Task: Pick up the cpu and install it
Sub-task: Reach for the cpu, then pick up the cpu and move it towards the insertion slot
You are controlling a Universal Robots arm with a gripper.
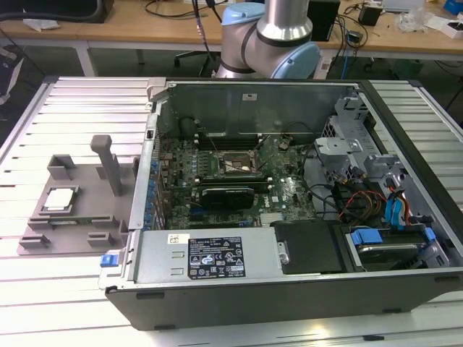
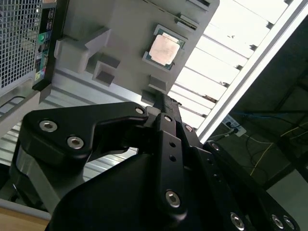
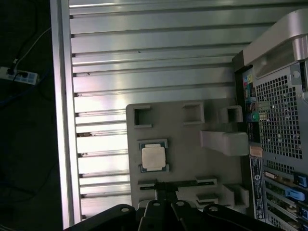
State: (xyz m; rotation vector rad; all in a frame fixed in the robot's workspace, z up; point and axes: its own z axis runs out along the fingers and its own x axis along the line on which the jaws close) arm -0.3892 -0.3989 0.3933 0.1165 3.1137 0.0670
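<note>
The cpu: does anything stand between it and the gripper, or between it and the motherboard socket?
Between the gripper and the cpu nothing visible stands; the chip lies uncovered on the grey tray. Toward the socket, the tray's upright post and the case wall rise in between in the exterior view.
</note>
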